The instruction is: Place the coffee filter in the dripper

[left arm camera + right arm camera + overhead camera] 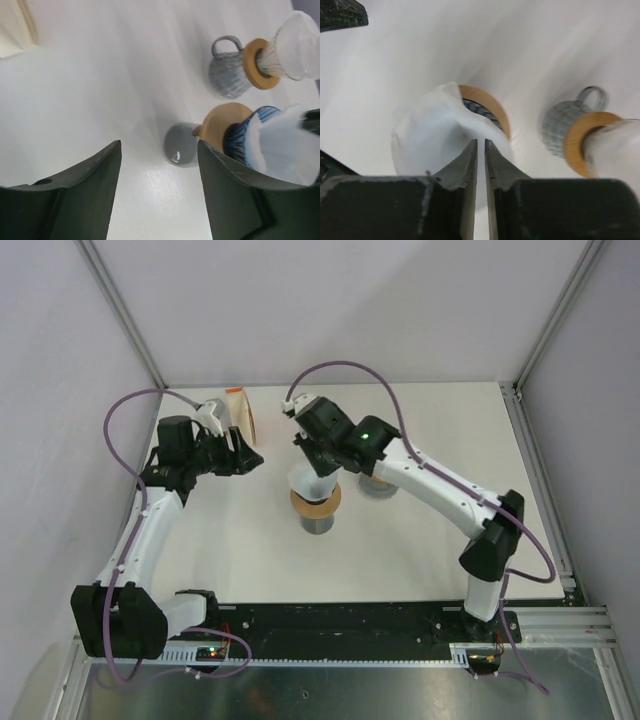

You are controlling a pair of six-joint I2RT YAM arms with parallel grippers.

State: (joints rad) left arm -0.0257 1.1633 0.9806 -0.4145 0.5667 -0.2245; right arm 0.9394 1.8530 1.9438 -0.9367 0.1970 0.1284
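Top external: dripper (316,502) stands near the middle of the surface (420,550), wooden collar showing. The right tool (308,462) hangs directly over it, with the white coffee filter (305,480) between fingers and collar. The left tool (250,462) sits off toward the far-left corner beside a cream filter box (240,412), well apart from the dripper, so the right arm is plainly the nearer. Left wrist: left tool (159,150) spread wide, nothing between its fingers. Ahead, a grey mug (180,145) carries the blue-striped dripper (239,137), and the coffee filter (282,150) is at its mouth. A second mug (230,75) beyond has its own glass dripper (300,42), already lined (not the one in play, by my reading). Right wrist: right tool (480,150) closed to a thin slit on the paper of the coffee filter (430,135); I read it as having let go of the filter wall. The filter lies straight below the fingertips, its cone axis roughly in line with the dripper (490,105), though its bulk bunches to one side of the collar. Whether the point has bottomed in the cone is hidden. The move ahead looks like the right arm drawing away. No brand, label or legible writing anywhere.
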